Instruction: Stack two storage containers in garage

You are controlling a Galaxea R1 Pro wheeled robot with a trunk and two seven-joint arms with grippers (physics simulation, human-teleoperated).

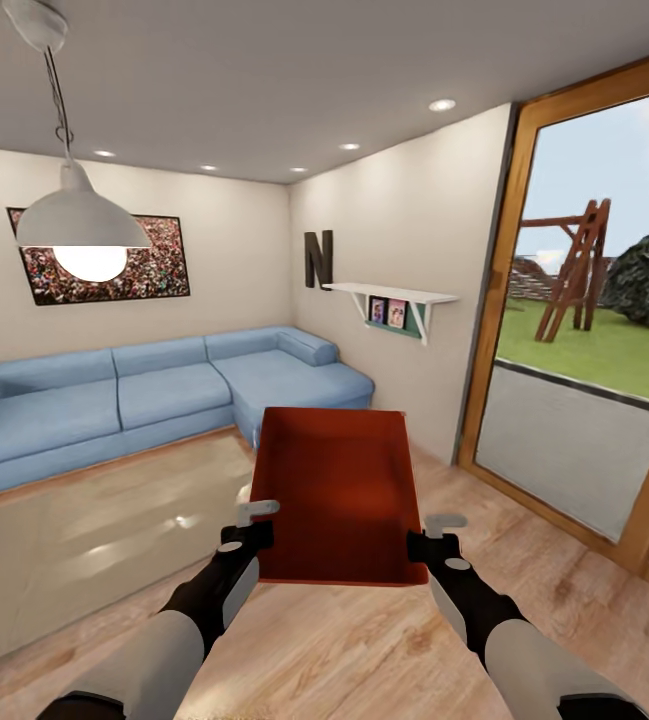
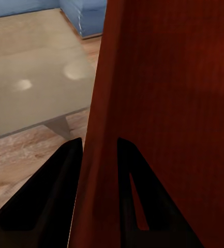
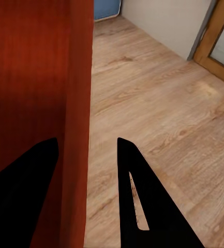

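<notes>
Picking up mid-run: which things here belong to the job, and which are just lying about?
Job:
- storage container, held off the floor
- left tool and right tool, each gripping a side wall

Lying about:
- blue sofa
- coffee table
- wall shelf
- pendant lamp

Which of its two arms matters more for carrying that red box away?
Neither alone, I'd judge. The left gripper pinches the storage container's left wall, the right gripper straddles its right wall. The bin hangs between them above the wood floor, so both should keep hold.
</notes>
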